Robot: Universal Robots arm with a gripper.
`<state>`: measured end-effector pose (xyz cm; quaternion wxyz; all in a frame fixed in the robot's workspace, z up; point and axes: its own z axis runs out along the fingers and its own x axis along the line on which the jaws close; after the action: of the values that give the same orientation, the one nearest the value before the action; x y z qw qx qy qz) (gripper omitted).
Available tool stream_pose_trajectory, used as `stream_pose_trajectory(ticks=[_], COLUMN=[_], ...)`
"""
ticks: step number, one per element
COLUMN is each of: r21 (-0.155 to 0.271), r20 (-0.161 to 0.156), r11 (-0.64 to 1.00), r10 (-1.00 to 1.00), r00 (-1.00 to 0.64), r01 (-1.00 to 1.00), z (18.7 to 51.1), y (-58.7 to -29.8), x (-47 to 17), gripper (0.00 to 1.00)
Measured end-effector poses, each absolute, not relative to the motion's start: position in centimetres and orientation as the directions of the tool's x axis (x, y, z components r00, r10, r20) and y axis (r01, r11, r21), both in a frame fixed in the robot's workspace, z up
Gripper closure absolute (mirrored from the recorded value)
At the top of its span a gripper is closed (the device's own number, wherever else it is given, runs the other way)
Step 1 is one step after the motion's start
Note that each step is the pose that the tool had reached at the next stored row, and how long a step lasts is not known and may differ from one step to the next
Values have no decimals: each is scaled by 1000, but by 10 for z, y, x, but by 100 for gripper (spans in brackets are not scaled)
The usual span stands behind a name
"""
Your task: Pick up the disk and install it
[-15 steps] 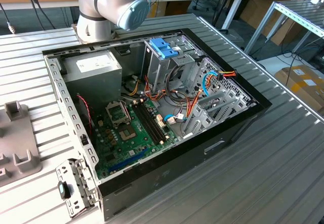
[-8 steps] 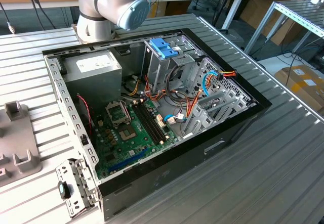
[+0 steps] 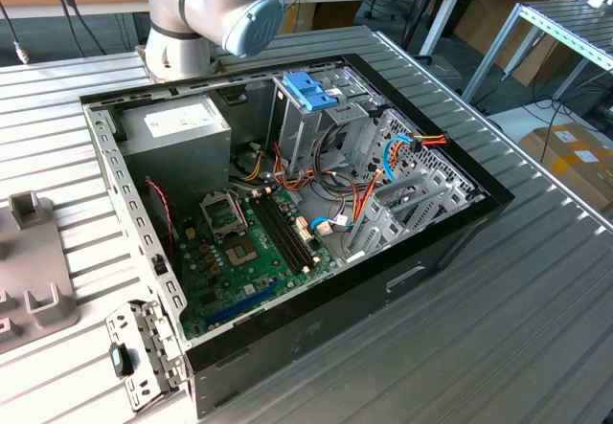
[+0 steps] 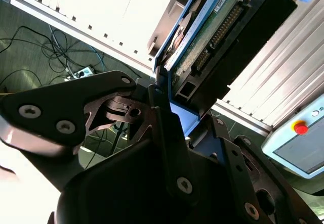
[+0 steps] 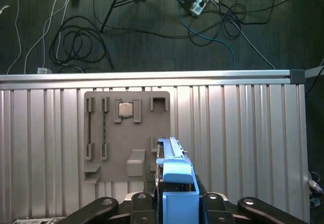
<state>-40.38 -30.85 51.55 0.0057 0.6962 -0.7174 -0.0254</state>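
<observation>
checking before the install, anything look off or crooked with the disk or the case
Nothing looks damaged or spilled. The gripper is shut on the disk, which stands on edge and looks straight in the first wrist view. On the open computer case, a perforated metal bracket at the exterior view's lower left hangs swung outward.

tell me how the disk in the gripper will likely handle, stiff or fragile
Probably stiff: the disk juts from the gripper without sagging. Its exposed circuit board suggests it is fragile to knocks. The smooth blue carrier might slip if gripped lightly.
</observation>
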Motion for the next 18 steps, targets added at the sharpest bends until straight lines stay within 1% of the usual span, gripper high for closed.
stream_pose_trajectory(ticks=[18], r21=[44], r20=[-27], r11=[29], r10=[-999], r00=[-31], r01=[-999], z=[515], y=[-309], x=[-388], gripper=[63])
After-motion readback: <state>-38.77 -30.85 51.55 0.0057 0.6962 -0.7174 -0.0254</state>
